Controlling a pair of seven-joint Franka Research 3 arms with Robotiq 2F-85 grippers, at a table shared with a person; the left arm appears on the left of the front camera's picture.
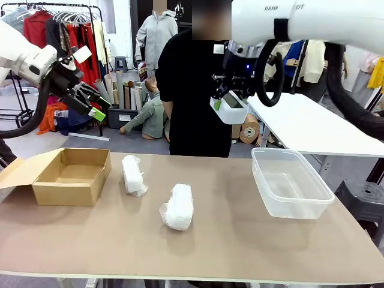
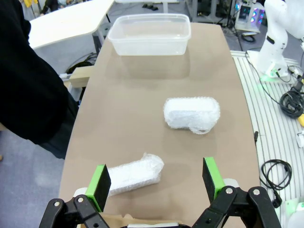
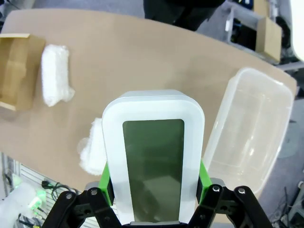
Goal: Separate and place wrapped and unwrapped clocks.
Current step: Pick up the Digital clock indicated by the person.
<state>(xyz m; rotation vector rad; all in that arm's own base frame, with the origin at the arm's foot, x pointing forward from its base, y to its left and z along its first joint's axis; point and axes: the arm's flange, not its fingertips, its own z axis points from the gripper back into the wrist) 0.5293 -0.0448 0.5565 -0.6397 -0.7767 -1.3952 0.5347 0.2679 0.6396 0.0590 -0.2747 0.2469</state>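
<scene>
In the upper middle of the front frame, right of centre, the unwrapped clock (image 1: 230,110) hangs well clear of the counter (image 1: 240,246), clamped in the right arm's jaws. The right wrist frame shows the hold. The green pads (image 3: 107,183) press the clock's two long edges near its lower end. The grey-green screen (image 3: 153,161) faces the camera, untouched.

By its look, the clock is a stiff, light plastic shell with a smooth and probably slippery skin. The screen is the weak face. Hold the clock across the long edges, as here, never on the screen. Set it down; do not drop it.

Below and to the right of the clock, the clear tub (image 1: 300,207) stands empty at the right of the counter. The clock appears to hang left of the tub, not over it.

Two wrapped bundles lie apart on the counter:
- The far bundle (image 1: 133,174) lies just right of the open cardboard box (image 1: 69,195).
- The near bundle (image 1: 177,207) lies at centre frame.

Both look soft and crinkly outside, likely with a stiff core. The wrapping probably gives under pressure and may slide. Take each bundle across its narrow width at mid-length, away from the loose ends.

The left arm's jaws stand wide and hold nothing. They are in the upper left of the front frame, above the box.
</scene>
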